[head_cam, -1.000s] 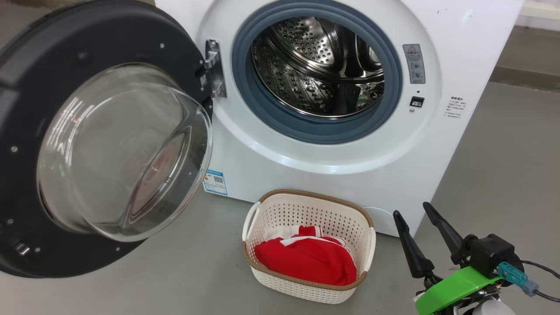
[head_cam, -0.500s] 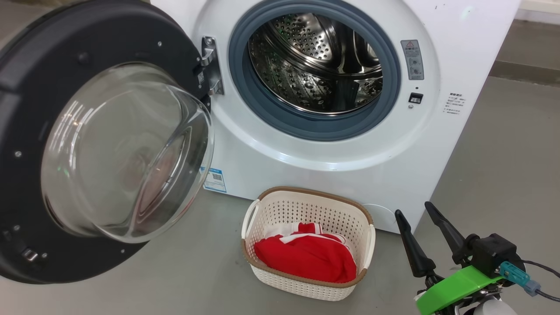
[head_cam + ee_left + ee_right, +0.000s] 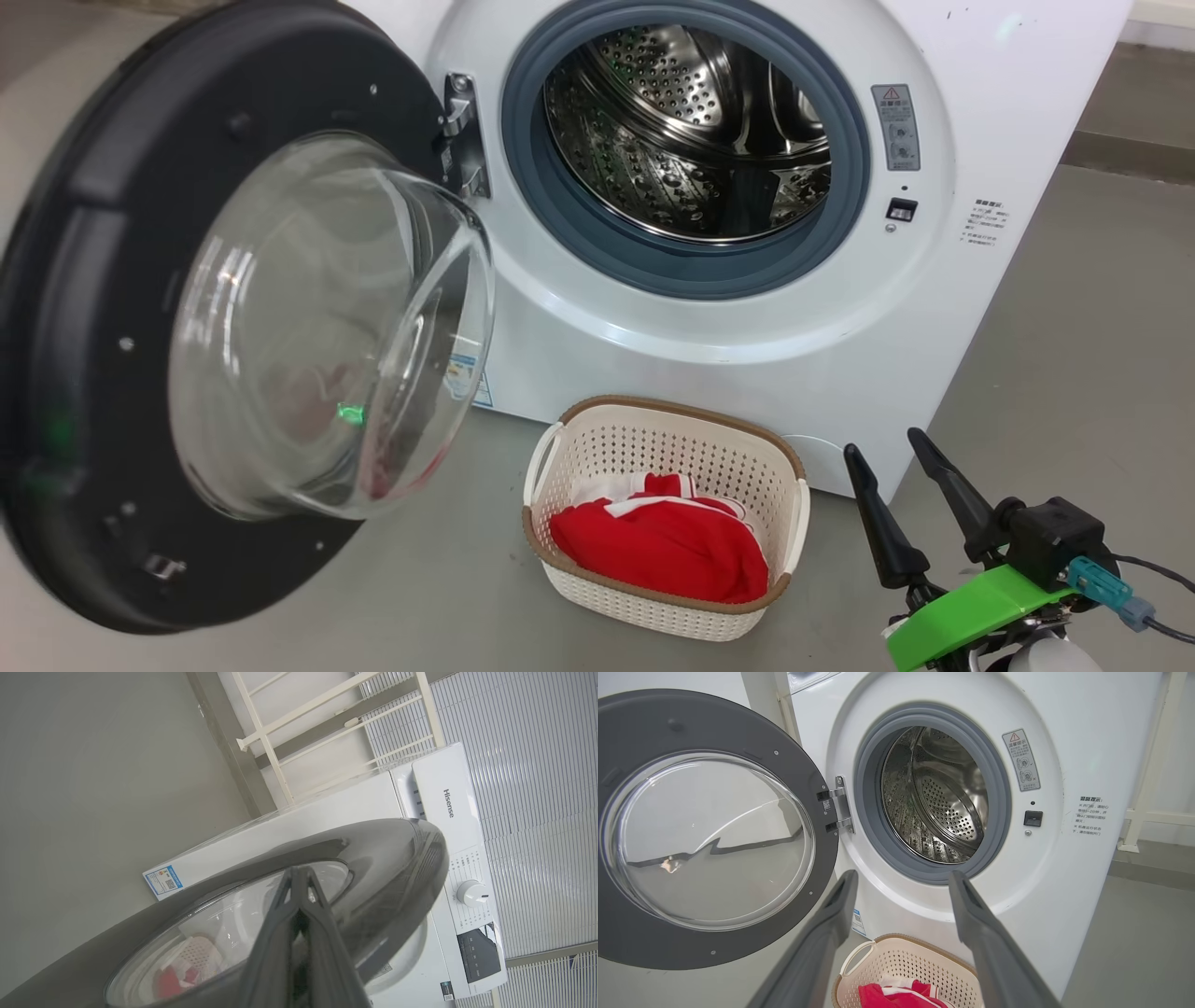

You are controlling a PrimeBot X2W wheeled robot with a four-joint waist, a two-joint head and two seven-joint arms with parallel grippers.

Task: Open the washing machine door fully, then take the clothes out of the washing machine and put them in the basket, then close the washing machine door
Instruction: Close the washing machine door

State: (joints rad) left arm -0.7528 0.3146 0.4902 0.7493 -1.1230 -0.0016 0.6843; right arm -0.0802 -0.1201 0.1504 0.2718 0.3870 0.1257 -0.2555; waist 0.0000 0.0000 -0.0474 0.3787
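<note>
So the washing machine (image 3: 709, 373) sits ahead of the spread-open right pincer (image 3: 882, 442), drum empty. Its door (image 3: 84, 280) has swung a bit toward shut over the last second, with the clenched left pincer (image 3: 301, 877) apparently pushing on its outer face (gripping nothing). The basket (image 3: 672, 415) is just left of the right pincer, clothes (image 3: 663, 551) inside. Only the closing looks left.

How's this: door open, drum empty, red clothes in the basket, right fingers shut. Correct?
No, one slip: the right gripper is open, fingers apart, per the right wrist view. Otherwise correct: door open, drum empty, red clothes in the basket.
</note>
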